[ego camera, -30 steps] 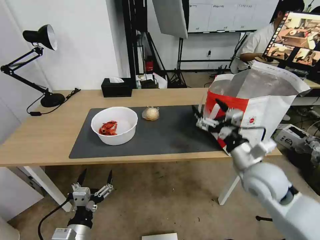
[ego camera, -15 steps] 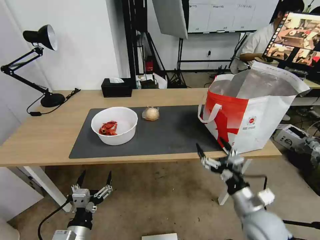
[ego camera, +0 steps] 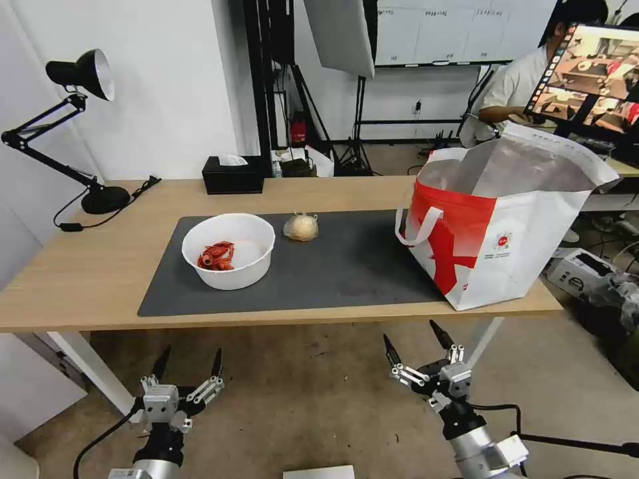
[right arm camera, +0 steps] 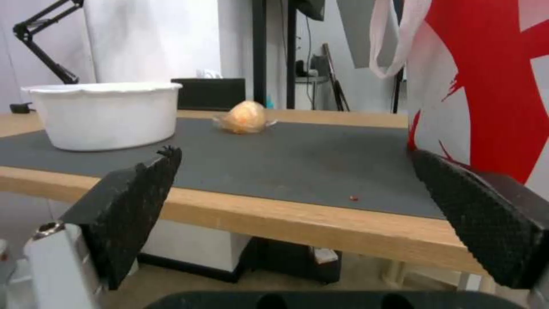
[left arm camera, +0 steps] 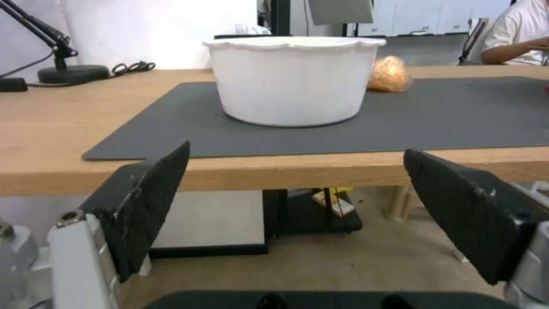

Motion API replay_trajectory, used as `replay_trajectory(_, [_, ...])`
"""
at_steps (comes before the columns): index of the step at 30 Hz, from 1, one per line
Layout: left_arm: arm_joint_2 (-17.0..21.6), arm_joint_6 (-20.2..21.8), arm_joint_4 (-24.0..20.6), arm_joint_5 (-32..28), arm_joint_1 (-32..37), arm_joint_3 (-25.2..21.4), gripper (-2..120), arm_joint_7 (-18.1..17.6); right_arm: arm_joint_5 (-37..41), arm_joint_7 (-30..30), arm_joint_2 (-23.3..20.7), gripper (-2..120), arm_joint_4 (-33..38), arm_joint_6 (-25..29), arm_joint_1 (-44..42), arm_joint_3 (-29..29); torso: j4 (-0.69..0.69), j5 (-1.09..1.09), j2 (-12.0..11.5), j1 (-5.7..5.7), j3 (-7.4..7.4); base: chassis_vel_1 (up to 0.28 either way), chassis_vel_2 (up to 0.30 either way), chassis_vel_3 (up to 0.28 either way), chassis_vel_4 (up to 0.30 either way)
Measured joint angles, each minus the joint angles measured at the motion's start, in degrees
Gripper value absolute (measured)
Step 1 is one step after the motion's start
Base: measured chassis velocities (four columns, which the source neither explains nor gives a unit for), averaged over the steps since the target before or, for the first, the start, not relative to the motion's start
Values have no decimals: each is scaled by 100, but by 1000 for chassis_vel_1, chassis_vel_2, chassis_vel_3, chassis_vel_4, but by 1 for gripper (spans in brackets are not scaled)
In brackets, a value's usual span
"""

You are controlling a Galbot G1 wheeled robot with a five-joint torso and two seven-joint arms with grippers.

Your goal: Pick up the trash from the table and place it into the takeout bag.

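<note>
Trash — white bowl (ego camera: 228,250) and wrapped ball (ego camera: 301,227) — sits mid-desk (ego camera: 86,266) on the mat (ego camera: 346,266), takeout bag (ego camera: 496,233) gaping at the right end, while left gripper (ego camera: 188,364) and right gripper (ego camera: 413,338) hang splayed, empty, just off the front edge, above desk height — each wrist view looks level across that edge, lined up for a reach.

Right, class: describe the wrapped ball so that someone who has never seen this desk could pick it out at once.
Start at the long wooden desk and its dark grey mat. On the mat, between the white bowl and the red-and-white bag, nearer the bowl, sits the ball. It alone is small, beige and wrapped in clear film.
</note>
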Motion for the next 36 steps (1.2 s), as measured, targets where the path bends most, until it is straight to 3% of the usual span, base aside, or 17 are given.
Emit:
replay_trajectory(18, [6, -32, 10, -41, 33, -53, 100, 85, 21, 7, 25, 100, -127, -137, 247, -129, -1, 0, 0, 0, 0, 0, 0, 0, 0])
replay_trajectory(30, [39, -33, -5, -61, 6, -63, 100, 87, 333, 255, -161, 100, -180, -1130, 1897, -987, -1, 0, 0, 1, 1, 0, 0, 0, 0])
replay_trajectory(36, [35, -16, -64, -46, 4, -59, 100, 87, 560, 498, -163, 100, -463, -1576, 3134, -1803, 0, 0, 0, 1, 1, 0, 0, 0, 0])
